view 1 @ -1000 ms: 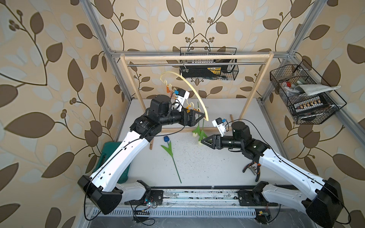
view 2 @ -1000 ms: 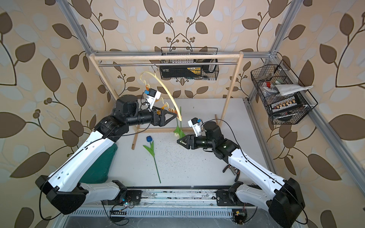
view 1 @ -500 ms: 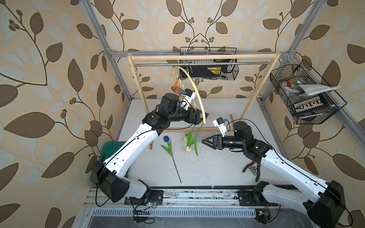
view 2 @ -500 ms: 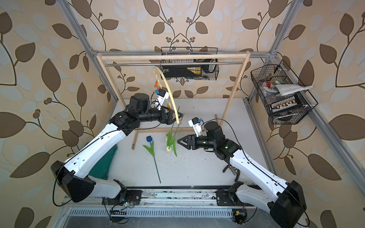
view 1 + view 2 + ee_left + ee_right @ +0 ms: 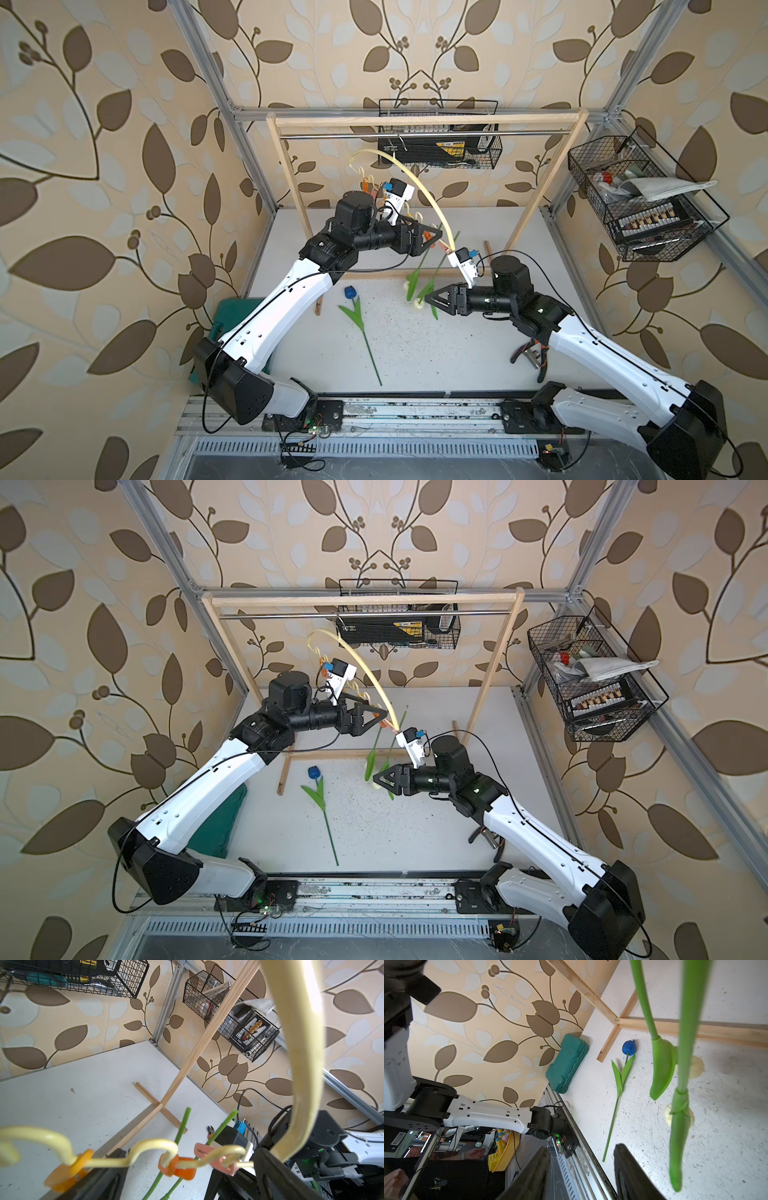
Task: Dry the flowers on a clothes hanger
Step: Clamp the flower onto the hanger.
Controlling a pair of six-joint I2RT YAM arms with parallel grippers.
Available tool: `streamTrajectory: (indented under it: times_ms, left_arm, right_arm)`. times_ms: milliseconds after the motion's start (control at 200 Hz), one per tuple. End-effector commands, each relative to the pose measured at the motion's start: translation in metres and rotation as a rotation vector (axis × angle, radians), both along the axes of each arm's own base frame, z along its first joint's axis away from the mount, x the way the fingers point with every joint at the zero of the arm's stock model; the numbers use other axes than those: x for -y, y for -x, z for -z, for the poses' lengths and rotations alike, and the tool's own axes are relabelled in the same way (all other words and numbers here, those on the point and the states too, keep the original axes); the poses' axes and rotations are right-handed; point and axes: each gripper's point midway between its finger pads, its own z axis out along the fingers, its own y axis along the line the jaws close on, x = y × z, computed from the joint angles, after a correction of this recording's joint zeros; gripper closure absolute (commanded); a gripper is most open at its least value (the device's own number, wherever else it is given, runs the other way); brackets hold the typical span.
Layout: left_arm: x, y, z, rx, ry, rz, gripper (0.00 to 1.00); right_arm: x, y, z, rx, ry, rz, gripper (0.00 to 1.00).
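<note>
The left gripper (image 5: 437, 241) has its jaws spread fully wide and pinches nothing. The clothes hanger (image 5: 306, 1064) hangs by its hook from the wooden rack's metal rod, over the table. In the left wrist view the wavy bar (image 5: 153, 1144) crosses both fingers (image 5: 276, 1174), and the arc's end meets one of them.

Two cream tulips (image 5: 662, 1068) hang head-down from the bar. One stem is at the orange clip (image 5: 178, 1169), the other at the pink clip (image 5: 223, 1164).

The right gripper (image 5: 581, 1147) has its jaws partly apart and empty. Its tips are just beside the hanging leaves; I cannot tell whether they touch.

The blue tulip (image 5: 350, 293) lies flat left of the table's centre, head toward the rack's base and stem toward the front edge. A green case (image 5: 566, 1064) sits at the left edge. The pliers (image 5: 530, 353) lie near the right edge.
</note>
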Motion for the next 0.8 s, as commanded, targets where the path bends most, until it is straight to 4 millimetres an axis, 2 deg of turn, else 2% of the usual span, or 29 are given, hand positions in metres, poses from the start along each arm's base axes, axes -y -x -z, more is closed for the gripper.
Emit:
streamTrajectory:
  times_ms: [0,215,375,465,530,580,675,795]
  left_arm:
    - [-0.011,0.01,-0.025,0.037,0.029,0.0,0.01]
    - [-0.024,0.027,-0.002,-0.083,-0.039,-0.017,0.01]
    - [-0.029,0.048,-0.006,-0.104,-0.023,0.031,0.01]
    - [-0.04,0.059,-0.005,-0.112,-0.031,0.011,0.01]
    - [-0.057,0.062,0.003,-0.119,-0.062,-0.08,0.01]
    - [-0.073,0.064,0.014,-0.126,-0.098,-0.157,0.01]
    - [-0.108,0.066,0.038,-0.154,-0.172,-0.323,0.01]
    - [-0.145,0.069,0.059,-0.173,-0.201,-0.506,0.01]
  right_arm:
    - [0.001,0.004,-0.011,0.04,-0.012,-0.018,0.48]
    - [-0.002,0.0,-0.007,0.034,-0.008,-0.02,0.48]
    - [-0.006,-0.005,-0.004,0.026,-0.005,-0.024,0.48]
    - [-0.004,-0.003,-0.002,0.015,0.001,-0.023,0.49]
    - [0.001,0.003,0.008,0.006,0.036,-0.015,0.49]
    - [0.009,0.009,0.022,-0.008,0.093,0.005,0.49]
    - [0.02,0.025,0.047,-0.028,0.184,0.022,0.49]
    - [0.027,0.049,0.065,-0.016,0.279,0.036,0.5]
